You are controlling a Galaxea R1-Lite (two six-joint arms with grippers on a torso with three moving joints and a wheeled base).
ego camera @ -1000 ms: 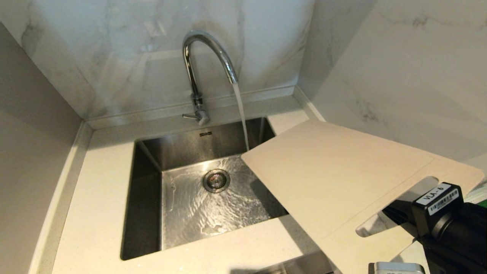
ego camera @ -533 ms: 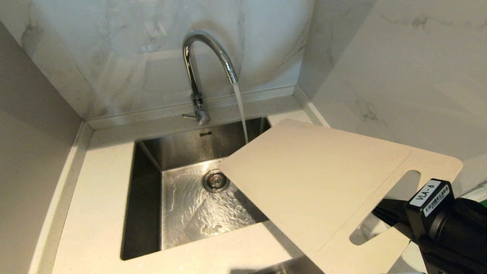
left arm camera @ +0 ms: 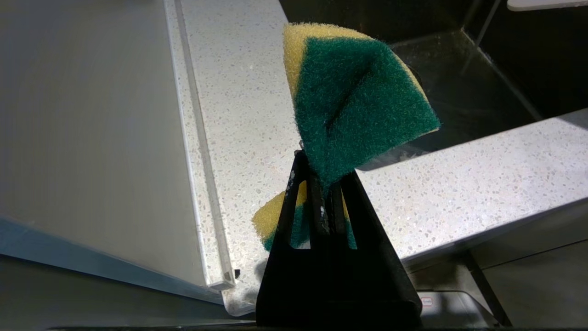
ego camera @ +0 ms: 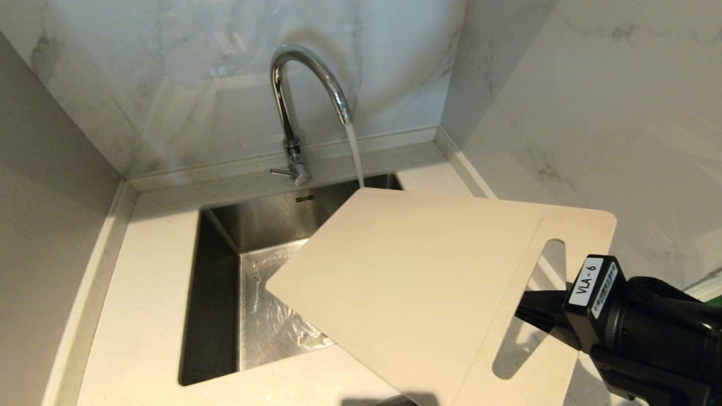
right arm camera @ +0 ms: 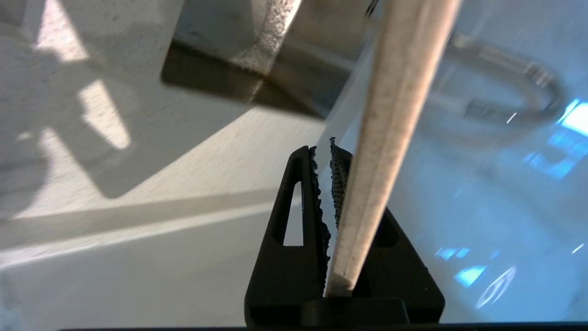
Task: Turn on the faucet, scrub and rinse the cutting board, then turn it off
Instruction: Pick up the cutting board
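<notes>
Right gripper (right arm camera: 331,184) clenched cream plastic cutting board (ego camera: 406,293) over steel sink (ego camera: 217,293), chrome faucet (ego camera: 307,73) running; left gripper (left arm camera: 321,193) pinched green-yellow sponge (left arm camera: 358,101).

The cutting board (ego camera: 417,282) is plain cream-white. The faucet (ego camera: 293,101) is shiny chrome. The sponge (left arm camera: 353,101) is dark green over yellow. The counter (ego camera: 141,316) is white with fine grey speckles; the wall (ego camera: 169,67) is grey-veined white marble.

Marble walls (ego camera: 536,84), speckled pale counter (ego camera: 141,293)
</notes>
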